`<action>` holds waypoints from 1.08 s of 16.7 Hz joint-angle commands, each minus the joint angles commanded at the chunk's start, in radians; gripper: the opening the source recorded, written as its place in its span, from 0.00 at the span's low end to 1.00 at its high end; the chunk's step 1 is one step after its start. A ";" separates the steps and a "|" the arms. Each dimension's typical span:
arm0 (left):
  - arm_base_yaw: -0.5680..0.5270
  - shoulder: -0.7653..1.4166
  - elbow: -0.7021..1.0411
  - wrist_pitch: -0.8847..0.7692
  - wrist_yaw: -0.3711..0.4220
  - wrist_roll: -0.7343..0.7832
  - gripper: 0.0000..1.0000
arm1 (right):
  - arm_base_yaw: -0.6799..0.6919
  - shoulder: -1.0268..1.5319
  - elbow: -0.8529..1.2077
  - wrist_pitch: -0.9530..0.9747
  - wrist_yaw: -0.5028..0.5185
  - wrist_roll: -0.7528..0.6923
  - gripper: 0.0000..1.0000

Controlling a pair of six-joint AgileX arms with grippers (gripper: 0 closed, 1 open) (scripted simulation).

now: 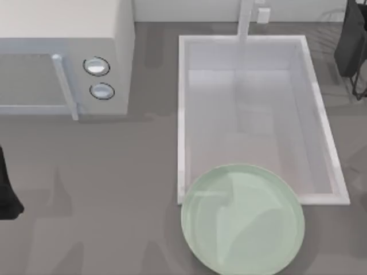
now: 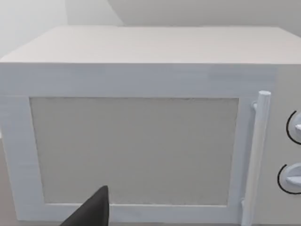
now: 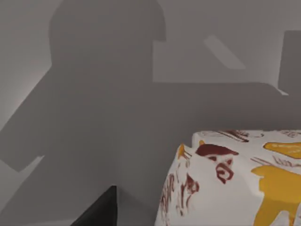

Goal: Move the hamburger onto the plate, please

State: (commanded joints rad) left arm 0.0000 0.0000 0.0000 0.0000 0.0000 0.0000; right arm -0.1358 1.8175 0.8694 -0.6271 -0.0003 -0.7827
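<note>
Top view: the grey worktop (image 1: 114, 189) carries a white microwave (image 1: 63, 57) at its far left corner, a white rectangular sink (image 1: 182, 114) right of centre, and the pale green plate (image 1: 242, 220) at the near edge. The plate's far rim overlaps the sink's near wall. The plate is bare. A faucet (image 1: 245, 20) rises at the sink's far wall.

My left arm (image 1: 7, 192) sits at the worktop's left edge, well apart from the plate. My right arm (image 1: 352, 43) is out of this view.

Left wrist view: the microwave front, door shut, with its upright handle (image 2: 256, 155) and two round knobs beside it — one above the other. One dark fingertip (image 2: 94, 209) of my left fingers shows against the door's lower frame; I cannot tell how far these fingers are open, and nothing shows in their hold.

Right wrist view: the hamburger (image 3: 235, 181) lies close under the camera — a whitish wrapped lump with orange-yellow and dark red-brown markings, resting on the grey worktop, by my right arm, out of the top view, well apart from the plate. One dark fingertip (image 3: 101, 209) of my right fingers shows just beside it, apart from it. I cannot tell whether these fingers are open or closed.
</note>
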 joint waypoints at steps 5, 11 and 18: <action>0.000 0.000 0.000 0.000 0.000 0.000 1.00 | 0.000 0.000 0.000 0.000 0.000 0.000 0.47; 0.000 0.000 0.000 0.000 0.000 0.000 1.00 | 0.000 0.000 0.000 0.000 0.000 0.000 0.02; 0.000 0.000 0.000 0.000 0.000 0.000 1.00 | 0.000 0.000 0.000 0.000 0.000 0.000 0.00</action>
State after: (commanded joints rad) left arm 0.0000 0.0000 0.0000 0.0000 0.0000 0.0000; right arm -0.1358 1.8175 0.8694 -0.6271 -0.0003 -0.7827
